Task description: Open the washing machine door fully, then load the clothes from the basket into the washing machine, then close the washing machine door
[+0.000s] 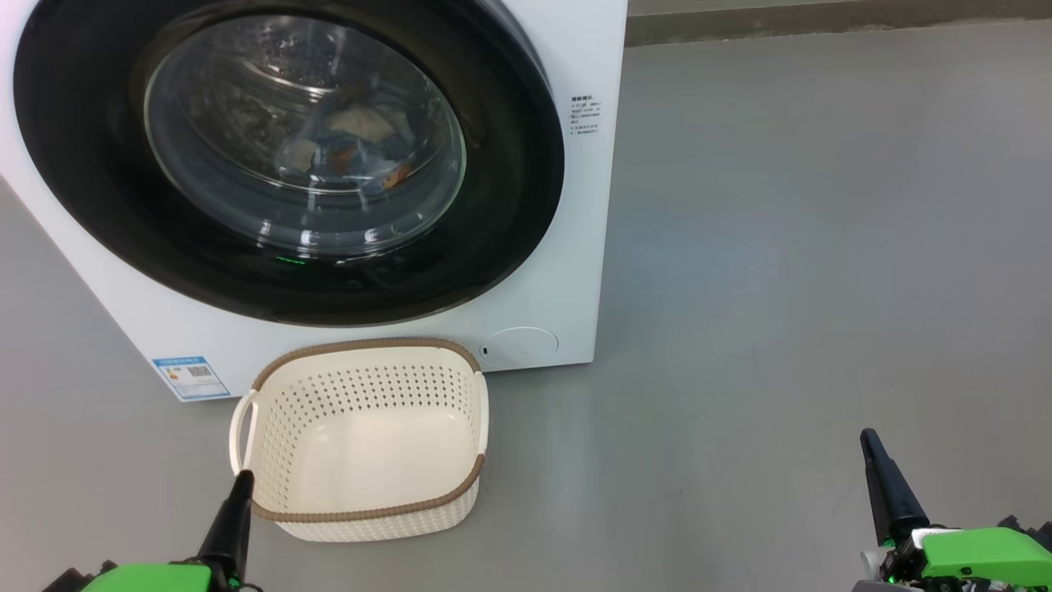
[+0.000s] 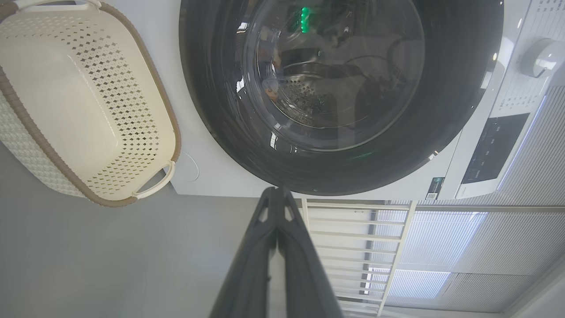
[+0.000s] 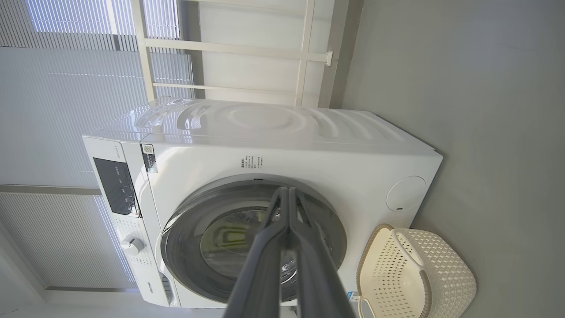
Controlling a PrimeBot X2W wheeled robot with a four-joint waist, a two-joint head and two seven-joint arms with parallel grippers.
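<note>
Looking at the washing machine door, shut flush on the washing machine. Can spot the clothes through the glass, down in the drum. Got the basket on the floor right below the door. Left gripper pinched closed on nothing, tip by the basket's near corner. Same with right gripper, well off to the side.
</note>
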